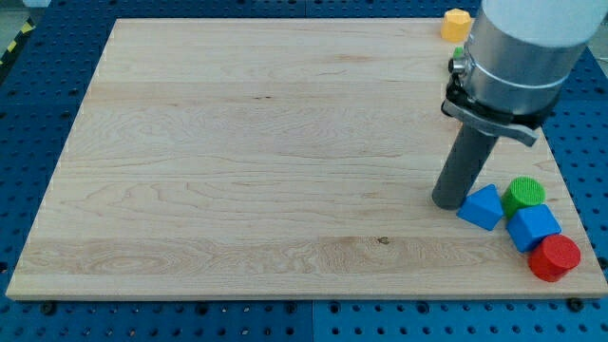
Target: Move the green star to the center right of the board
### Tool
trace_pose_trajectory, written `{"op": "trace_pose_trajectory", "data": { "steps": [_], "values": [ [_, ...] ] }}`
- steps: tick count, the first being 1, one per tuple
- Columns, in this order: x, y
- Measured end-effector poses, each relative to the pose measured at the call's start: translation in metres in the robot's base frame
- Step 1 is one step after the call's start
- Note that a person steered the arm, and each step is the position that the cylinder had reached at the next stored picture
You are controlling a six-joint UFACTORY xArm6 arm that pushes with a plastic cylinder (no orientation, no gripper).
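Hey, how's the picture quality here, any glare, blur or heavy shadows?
Camera view: even, soft light, no glare on the board; only a faint shadow by my tip, which sits left of the blue block; blocks look sharp; the arm's grey body is cropped at the top.

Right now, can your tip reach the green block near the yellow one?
Probably yes: my tip stands beside the blue wedge, and no block shows between it and the green block, though my arm hides most of that stretch.
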State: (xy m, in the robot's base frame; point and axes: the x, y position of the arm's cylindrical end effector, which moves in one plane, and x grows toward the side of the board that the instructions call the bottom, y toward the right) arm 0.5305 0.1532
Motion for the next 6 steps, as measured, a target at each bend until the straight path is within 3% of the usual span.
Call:
{"op": "trace_pose_trajectory", "data": {
  "steps": [1, 4, 5, 6],
  "values": [
    [-0.012, -0.010],
    [-0.191, -0.038],
    [-0.247, -0.026],
    [-0.267, 0.014]
  ]
}}
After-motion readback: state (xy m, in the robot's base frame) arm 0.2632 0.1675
